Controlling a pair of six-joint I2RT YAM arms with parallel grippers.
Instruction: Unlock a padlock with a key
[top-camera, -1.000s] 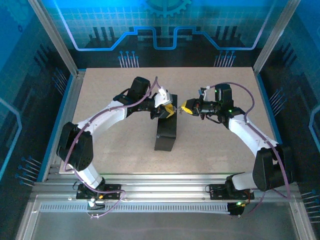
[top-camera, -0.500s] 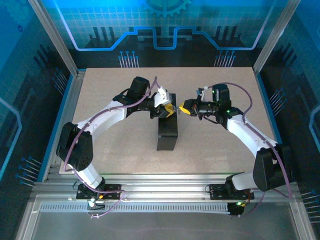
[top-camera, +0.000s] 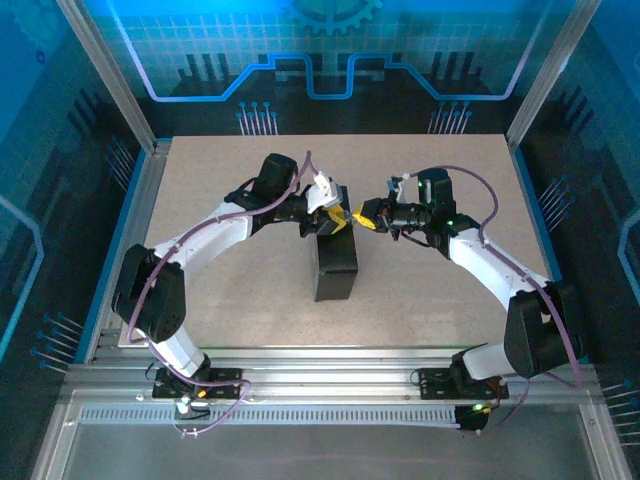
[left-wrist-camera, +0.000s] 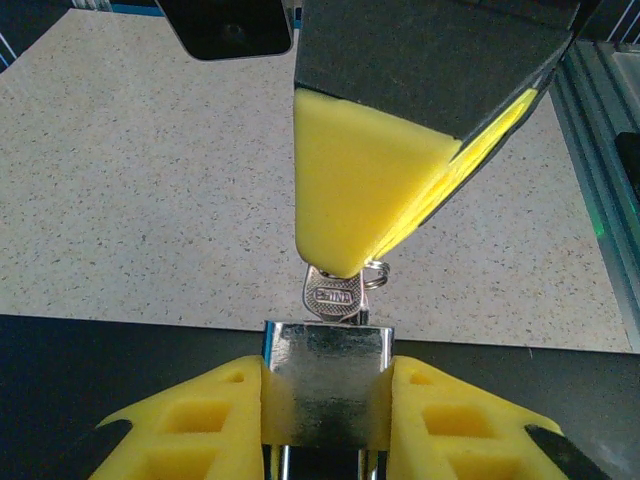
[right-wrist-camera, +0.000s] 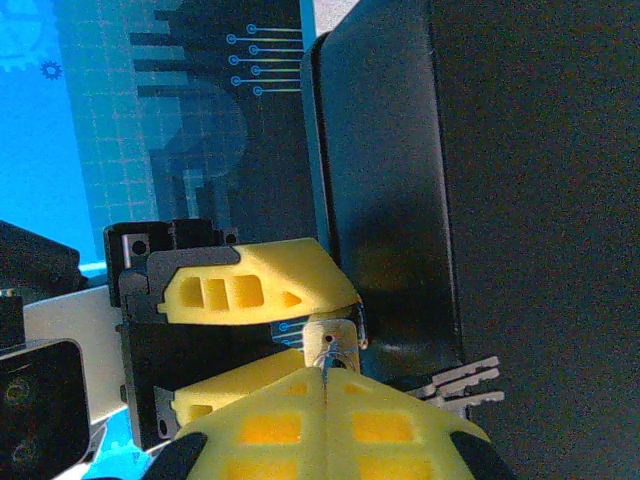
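The small silvery padlock (left-wrist-camera: 325, 385) sits squeezed between the yellow fingers of my left gripper (left-wrist-camera: 325, 415), which is shut on its body. A silver key (left-wrist-camera: 333, 297) stands in the padlock's end, its head pinched by my right gripper (right-wrist-camera: 328, 378), which is shut on it. In the right wrist view the padlock (right-wrist-camera: 338, 335) shows just past my fingertips. From above, the left gripper (top-camera: 338, 218) and right gripper (top-camera: 362, 213) meet tip to tip over the far end of the dark box (top-camera: 335, 268).
Spare keys (right-wrist-camera: 465, 383) hang on the ring beside the held key. The dark box (right-wrist-camera: 500, 200) lies lengthwise mid-table, right under both grippers. The speckled tabletop (top-camera: 220, 290) lies bare to either side, bounded by metal frame rails (top-camera: 140, 210).
My right gripper has moved left, closing the gap to the left gripper, so the key now meets the padlock. The left arm has barely moved.
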